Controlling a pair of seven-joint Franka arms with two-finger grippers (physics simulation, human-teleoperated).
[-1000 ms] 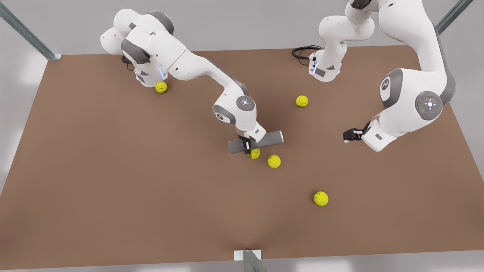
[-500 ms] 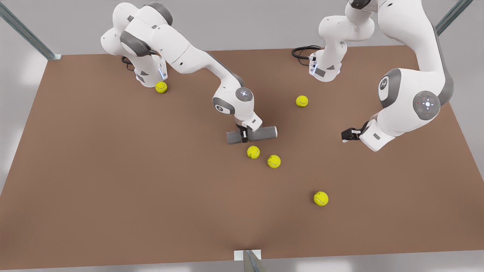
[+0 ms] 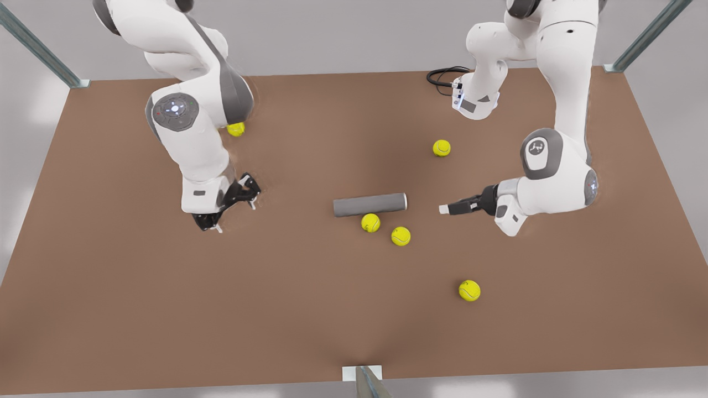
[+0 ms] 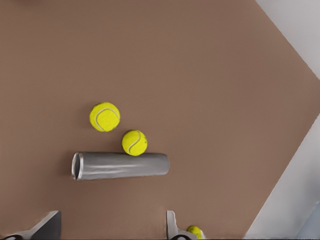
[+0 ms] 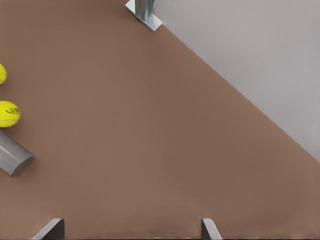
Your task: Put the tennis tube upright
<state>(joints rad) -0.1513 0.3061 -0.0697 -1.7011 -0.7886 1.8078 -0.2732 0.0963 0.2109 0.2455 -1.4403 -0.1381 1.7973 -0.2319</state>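
The grey tube (image 3: 369,205) lies flat on the brown table (image 3: 138,309), with a yellow ball (image 3: 370,223) touching its side. My left gripper (image 3: 445,209) hangs near the tube's lighter-rimmed end, on the front view's right, jaws apart and empty. My right gripper (image 3: 235,216) waits well apart on the front view's left, jaws spread wide.

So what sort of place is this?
Probably a simulated robot lab bench, not a real room: a bare brown table framed by metal posts, and two white arms, left hand and right hand open either side of a lying tennis tube, among scattered tennis balls.
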